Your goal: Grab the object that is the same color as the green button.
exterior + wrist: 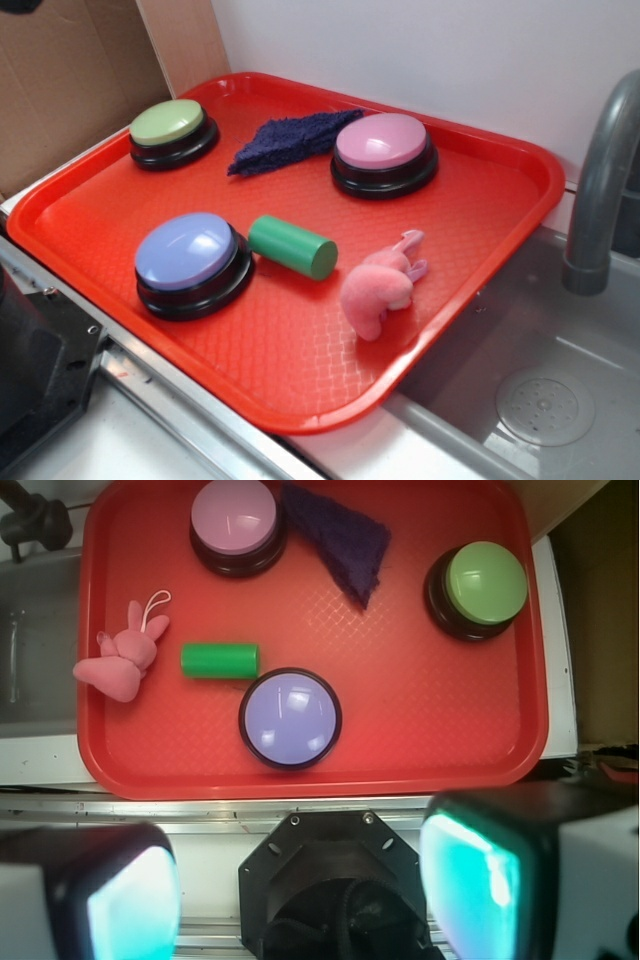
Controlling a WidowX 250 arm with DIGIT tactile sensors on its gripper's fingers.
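In the exterior view, three buttons were counted on the red tray [480, 250]: the green button [172, 132], a pink and a blue one; one smooth green cylinder [292, 247] lay just beside the blue. In the wrist view, the claw [300, 880] was seen spread wide, holding nothing, apart from the tray.
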